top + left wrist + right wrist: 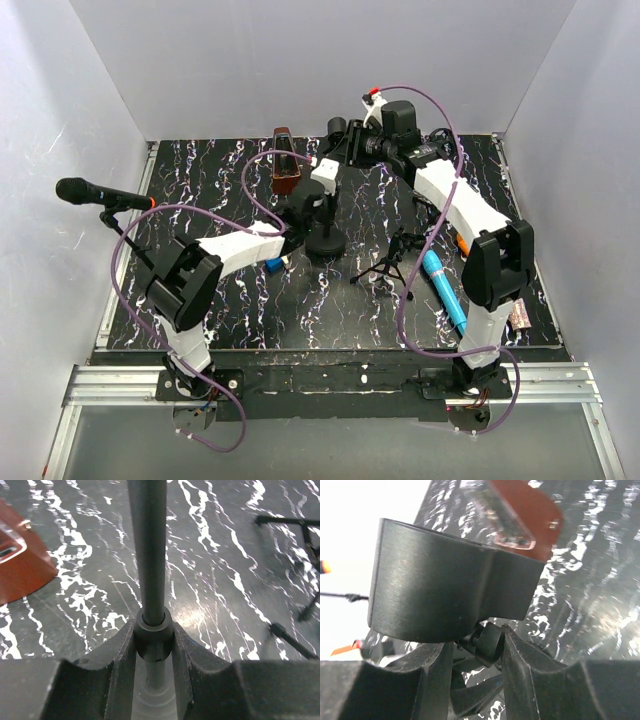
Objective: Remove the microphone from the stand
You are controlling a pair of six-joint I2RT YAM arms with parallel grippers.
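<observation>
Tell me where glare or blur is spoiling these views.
Left wrist: a bright glare patch on the table right of the stand pole, whose collar is sharp. Right wrist: upper left blown out white, brown block blurred, black clip crisp. Top external: even light, soft shadows, nothing washed out.

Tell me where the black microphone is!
In the top view, the black microphone is far left, close to the left wall, perched on a thin stand at the table's left edge.

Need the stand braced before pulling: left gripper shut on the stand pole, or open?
Shut on the stand pole: in the left wrist view both left gripper fingers press its collar.
</observation>
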